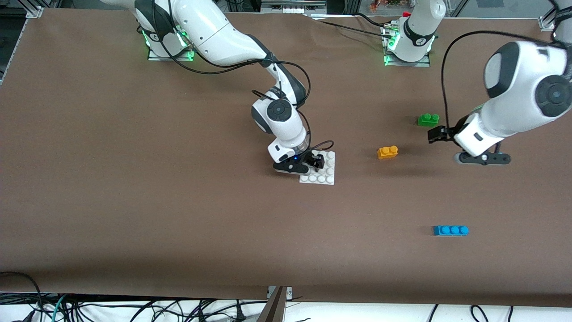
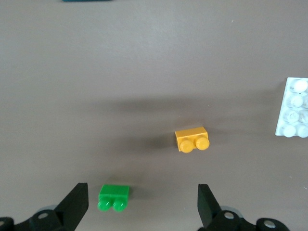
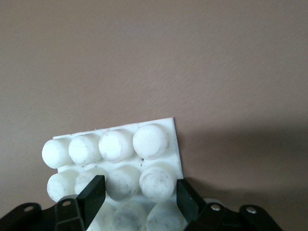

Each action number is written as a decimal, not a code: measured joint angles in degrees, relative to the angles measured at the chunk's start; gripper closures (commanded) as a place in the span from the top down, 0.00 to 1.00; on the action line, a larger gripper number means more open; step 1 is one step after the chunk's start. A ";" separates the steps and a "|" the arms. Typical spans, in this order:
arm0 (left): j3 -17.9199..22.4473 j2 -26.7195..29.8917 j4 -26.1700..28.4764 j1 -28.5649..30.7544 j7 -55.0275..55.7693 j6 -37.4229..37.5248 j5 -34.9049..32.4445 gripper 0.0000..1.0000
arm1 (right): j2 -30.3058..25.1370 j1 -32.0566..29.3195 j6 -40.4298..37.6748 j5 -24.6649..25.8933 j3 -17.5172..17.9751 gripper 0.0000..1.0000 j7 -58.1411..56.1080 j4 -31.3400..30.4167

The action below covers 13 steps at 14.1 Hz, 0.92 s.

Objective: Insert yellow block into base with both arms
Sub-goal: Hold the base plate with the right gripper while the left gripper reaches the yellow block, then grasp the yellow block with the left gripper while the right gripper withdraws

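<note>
Brown matte counter (image 1: 134, 201), aluminium frame rails (image 1: 18, 40) at its corners, tangled black cables (image 1: 134, 311) on white floor below, even overhead light

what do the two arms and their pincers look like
Both arms are glossy white with rounded shells, dark grey joint bands and round dark caps at the joints. Thin black cables loop along each. The right pincer and left pincer are black, each with two wedge-shaped fingers. A small blue light shows on the right arm's wrist, and green lights glow at both bases.
</note>
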<state>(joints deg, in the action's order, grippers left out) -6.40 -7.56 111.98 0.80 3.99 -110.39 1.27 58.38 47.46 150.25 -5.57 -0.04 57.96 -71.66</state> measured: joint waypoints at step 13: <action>-4.62 -8.96 17.54 -1.51 2.91 -32.63 0.01 1.00 | -2.67 -3.71 -7.64 -0.08 1.17 0.91 0.53 5.66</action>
<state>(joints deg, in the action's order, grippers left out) -11.01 -16.53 129.53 -0.71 6.90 -143.02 1.28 55.71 43.75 142.61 -5.65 1.13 58.50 -66.01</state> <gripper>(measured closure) 0.000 0.145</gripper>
